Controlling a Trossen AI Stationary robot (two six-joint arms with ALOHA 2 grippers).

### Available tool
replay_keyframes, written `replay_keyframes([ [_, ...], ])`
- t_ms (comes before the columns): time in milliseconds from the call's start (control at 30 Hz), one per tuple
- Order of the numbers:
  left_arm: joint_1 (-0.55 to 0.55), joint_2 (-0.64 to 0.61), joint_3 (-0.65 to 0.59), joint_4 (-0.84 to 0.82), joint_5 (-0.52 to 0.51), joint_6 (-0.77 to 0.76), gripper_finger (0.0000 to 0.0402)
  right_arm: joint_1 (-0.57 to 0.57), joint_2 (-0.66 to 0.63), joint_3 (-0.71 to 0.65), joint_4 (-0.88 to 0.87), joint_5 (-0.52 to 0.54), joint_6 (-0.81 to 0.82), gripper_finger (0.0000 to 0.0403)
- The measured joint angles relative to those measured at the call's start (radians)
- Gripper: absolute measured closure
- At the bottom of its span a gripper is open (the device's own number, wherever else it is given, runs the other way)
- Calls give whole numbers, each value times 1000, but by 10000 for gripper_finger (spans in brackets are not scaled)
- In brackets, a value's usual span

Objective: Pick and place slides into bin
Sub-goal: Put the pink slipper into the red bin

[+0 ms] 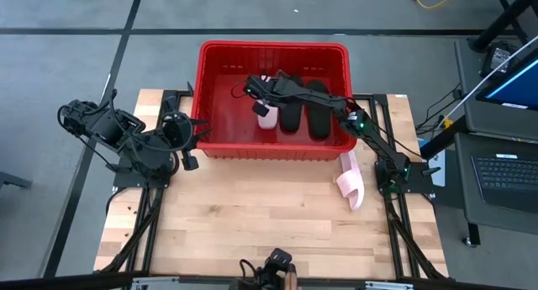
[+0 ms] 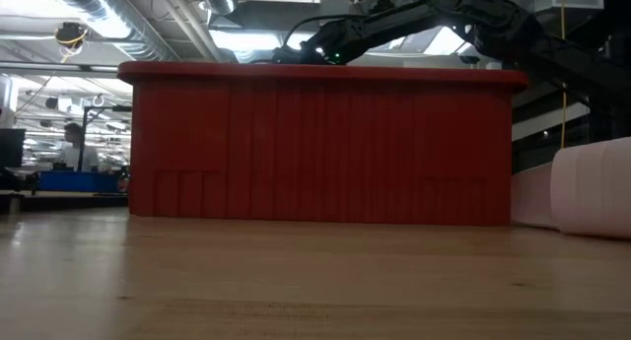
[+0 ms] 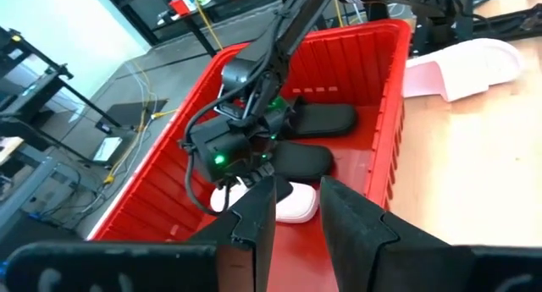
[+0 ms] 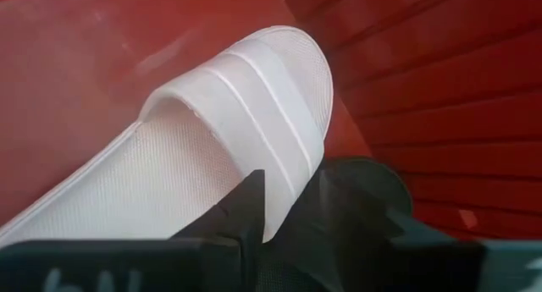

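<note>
From above, the left gripper [image 1: 187,149] waits at the table's [image 1: 252,223] left side just outside the red bin's [image 1: 220,150] near left corner; in its own wrist view the two dark fingers [image 3: 254,216] stand a narrow gap apart with nothing between them. The bin sits at the far middle of the table, and from table height its ribbed near wall [image 2: 320,148] hides everything inside. Within it, from left to right, lie a pale pink slide [image 1: 267,116] and then two black slides [image 1: 304,113] side by side, partly covered by the right arm [image 1: 370,139], which reaches in from the right. The right gripper [image 1: 262,95] hangs over the pink slide's far end. In the right wrist view the pink slide's strap [image 4: 271,106] takes up the middle of the picture and its edge lies between the finger tips, yet whether the fingers [image 4: 241,212] pinch it or stand clear of it cannot be told. The second pink slide [image 1: 350,182] lies on the table outside the bin, just right of its near right corner; at table height only its pale end [image 2: 592,187] shows, cut off by the picture's right edge. Desks with laptops [image 1: 504,176] stand beyond the table on the right.
</note>
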State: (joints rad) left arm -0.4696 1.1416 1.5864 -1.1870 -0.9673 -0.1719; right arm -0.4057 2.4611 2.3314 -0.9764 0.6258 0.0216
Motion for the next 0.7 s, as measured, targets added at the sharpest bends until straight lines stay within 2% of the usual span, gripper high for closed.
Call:
replay_keyframes([
  [700,0,0,0,0,3,-24,313,16,-26,26,-17,-5,-31,283],
])
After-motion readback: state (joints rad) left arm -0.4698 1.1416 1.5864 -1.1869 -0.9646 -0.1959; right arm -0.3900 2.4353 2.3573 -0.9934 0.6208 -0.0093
